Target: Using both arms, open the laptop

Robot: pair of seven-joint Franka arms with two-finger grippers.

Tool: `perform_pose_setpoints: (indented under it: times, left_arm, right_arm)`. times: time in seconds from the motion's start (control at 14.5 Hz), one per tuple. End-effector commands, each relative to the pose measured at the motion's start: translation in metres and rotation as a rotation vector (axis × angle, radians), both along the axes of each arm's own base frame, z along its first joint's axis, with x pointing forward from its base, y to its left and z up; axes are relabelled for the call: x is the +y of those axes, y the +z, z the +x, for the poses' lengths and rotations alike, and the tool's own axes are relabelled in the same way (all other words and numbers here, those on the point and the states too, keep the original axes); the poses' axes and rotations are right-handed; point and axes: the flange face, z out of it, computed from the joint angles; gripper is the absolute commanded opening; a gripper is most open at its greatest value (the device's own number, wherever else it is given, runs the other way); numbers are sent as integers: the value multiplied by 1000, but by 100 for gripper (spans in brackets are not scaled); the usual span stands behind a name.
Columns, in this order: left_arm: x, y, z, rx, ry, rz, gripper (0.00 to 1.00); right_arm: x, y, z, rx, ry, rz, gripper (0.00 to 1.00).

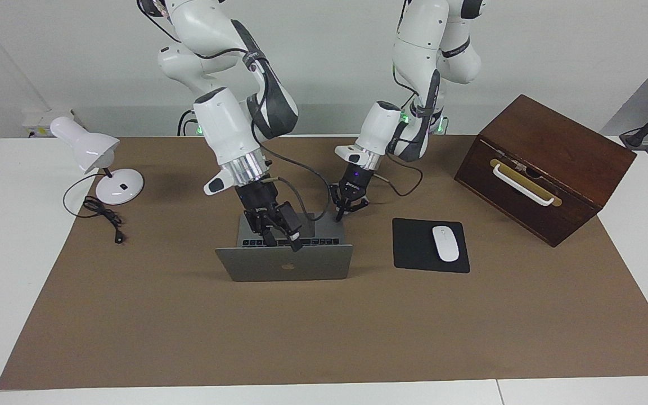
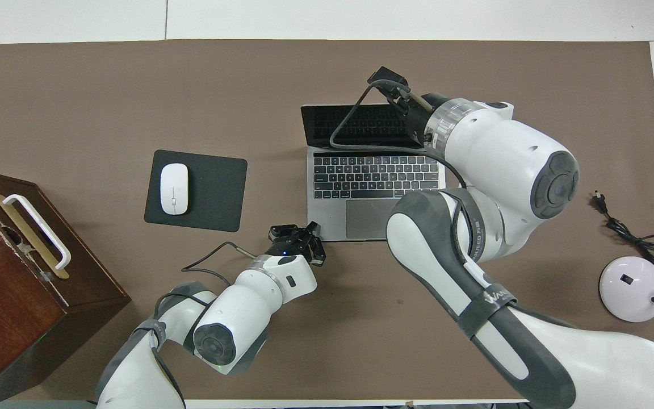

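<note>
The laptop [image 2: 376, 173] is sitting open on the brown mat [image 1: 324, 326], with the mouse pad [image 2: 196, 190] lying beside it at its nine o'clock in the overhead view. The left gripper [image 1: 340, 212] is pressing clenched on the base's corner nearest the robots, at about seven o'clock of the keyboard from overhead. The right gripper [image 1: 268, 230] is hanging over the screen's top edge at about one o'clock; its fingers are parted wide.
</note>
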Motion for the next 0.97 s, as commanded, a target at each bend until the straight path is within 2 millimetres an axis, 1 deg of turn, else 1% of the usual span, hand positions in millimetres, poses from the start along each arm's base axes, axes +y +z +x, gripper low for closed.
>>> perform_pose_setpoints:
  times: [0.0,0.21,0.28,0.48,0.76,0.9]
  left_arm:
    - [-9,-21,-2,15,-26,21,0]
    - [-9,-21,-2,17,-26,22,0]
    - [-9,-21,-2,17,-26,22,0]
    - [-8,-21,-1,17,-24,22,0]
    - [-6,-23,-2,20,-23,25,0]
    - [-6,-23,-2,20,-23,25,0]
  right_arm:
    - [-10,8,20,-10,15,-4,100]
    - [-13,7,29,-16,19,-10,100]
    - [-18,9,31,-19,15,-12,100]
    - [-21,9,33,-18,22,-19,100]
    - [-20,8,32,-13,23,-17,100]
    - [-12,7,29,16,27,-1,100]
